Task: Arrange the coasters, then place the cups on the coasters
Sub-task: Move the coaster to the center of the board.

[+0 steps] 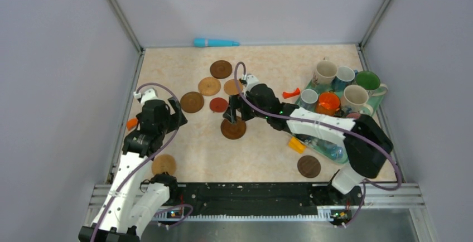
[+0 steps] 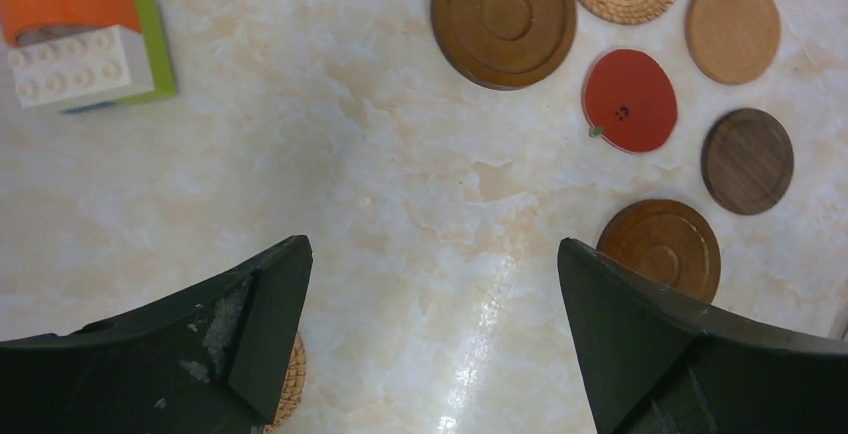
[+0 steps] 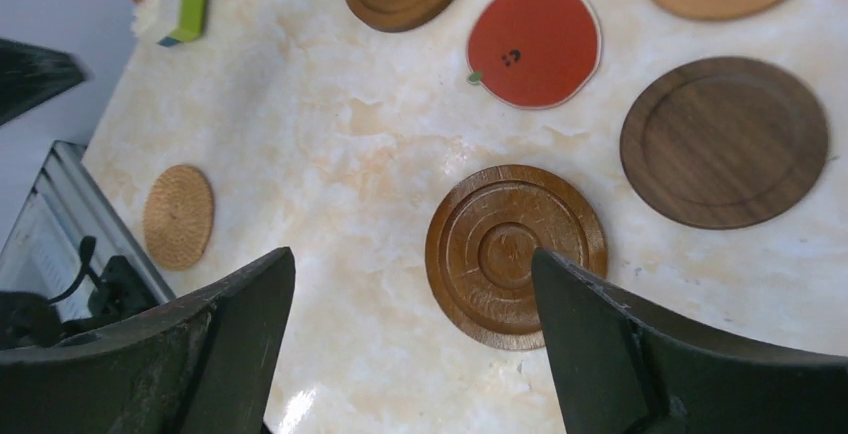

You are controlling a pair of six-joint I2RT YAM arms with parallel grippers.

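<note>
Hanging right over the ridged brown coaster (image 3: 515, 254), the right gripper (image 3: 412, 259) has its two fingers spread wide and holds nothing. The coaster lies flat on the table (image 3: 330, 154), just under the gripper, and one finger hides a bit of its edge. It sits close to the red coaster (image 3: 533, 44) and the dark brown coaster (image 3: 724, 141). It is round, so it has no long side to line up with.

The left gripper (image 2: 432, 249) is wide open too and empty, with bare table under it.

I think two coasters lie far from the group. The woven coaster (image 1: 164, 164) is by the left arm's base, so the left arm is nearer. The lone dark coaster (image 1: 308, 166) is nearer the right arm. The cups (image 1: 356, 96) sit on the teal tray (image 1: 329, 150) on the right side, not on coasters yet.
</note>
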